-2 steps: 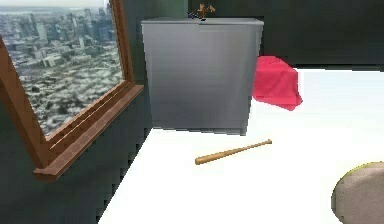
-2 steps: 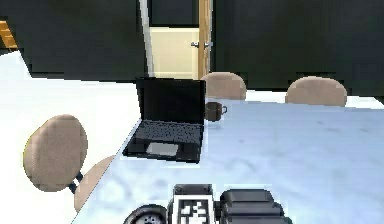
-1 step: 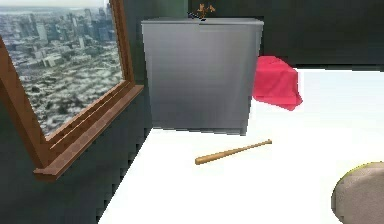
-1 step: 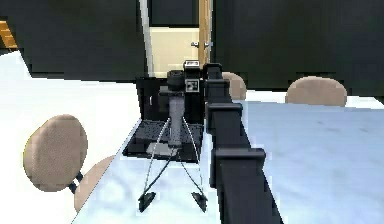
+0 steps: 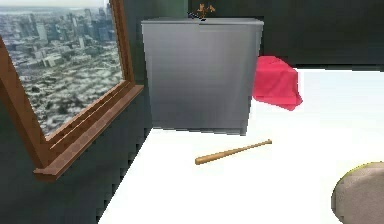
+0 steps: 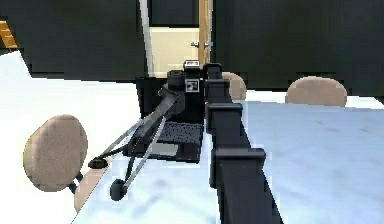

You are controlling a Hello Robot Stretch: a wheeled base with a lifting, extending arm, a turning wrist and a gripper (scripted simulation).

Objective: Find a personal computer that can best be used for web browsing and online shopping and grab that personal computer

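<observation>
Grey cabinet (image 5: 195, 75): stands upright.
Baseball bat (image 5: 233, 152): wooden, lying before the cabinet.
Red cloth (image 5: 278, 80): beside the cabinet, on its right.
Window (image 5: 65, 65): wood-framed, left of the cabinet.
Small figure (image 5: 205, 11): atop the cabinet.

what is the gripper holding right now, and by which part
It cannot be told: the gripper reaches out over the table, and the laptop lies there at or behind it.
</observation>
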